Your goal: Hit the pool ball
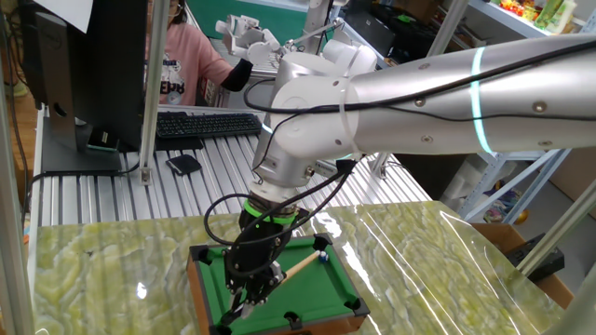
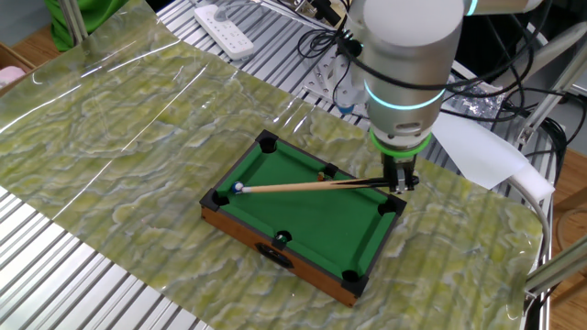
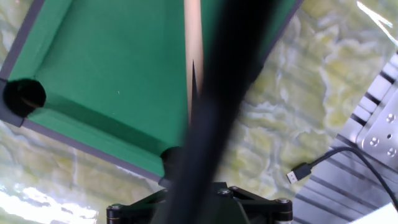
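At the left of the other fixed view, the pool ball (image 2: 238,189) sits beside a corner pocket, touching the cue stick (image 2: 312,185) tip; the cue runs rightward to the tool (image 2: 402,183), clenched on its butt.

A green marbled sheet (image 2: 110,137) covers a slatted metal table (image 1: 223,177) bearing a black keyboard (image 1: 207,124).
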Tool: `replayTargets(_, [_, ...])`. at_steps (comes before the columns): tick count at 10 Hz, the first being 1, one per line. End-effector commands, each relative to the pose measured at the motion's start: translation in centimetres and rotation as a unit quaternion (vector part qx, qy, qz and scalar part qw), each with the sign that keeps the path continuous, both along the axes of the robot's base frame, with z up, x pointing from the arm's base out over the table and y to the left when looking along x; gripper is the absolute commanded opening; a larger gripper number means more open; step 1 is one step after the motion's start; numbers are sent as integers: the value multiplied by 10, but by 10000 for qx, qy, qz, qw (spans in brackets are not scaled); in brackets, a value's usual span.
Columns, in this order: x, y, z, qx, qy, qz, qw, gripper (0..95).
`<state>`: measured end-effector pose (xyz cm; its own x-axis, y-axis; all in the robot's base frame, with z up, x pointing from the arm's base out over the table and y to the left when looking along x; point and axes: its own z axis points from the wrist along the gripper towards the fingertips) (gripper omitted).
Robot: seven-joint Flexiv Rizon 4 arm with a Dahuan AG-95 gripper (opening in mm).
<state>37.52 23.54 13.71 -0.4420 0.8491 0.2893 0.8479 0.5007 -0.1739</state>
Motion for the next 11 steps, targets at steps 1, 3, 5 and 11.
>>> replayTargets(1, [-6, 0, -1, 34, -15, -38, 10000, 0])
replayTargets(3, [-16, -2, -6, 57, -44, 37, 10000, 0])
replayTargets(5, [-20, -4, -8, 35, -58, 198, 9998, 0])
replayTargets(11, [-17, -10, -7, -131, 102, 316, 9994, 0])
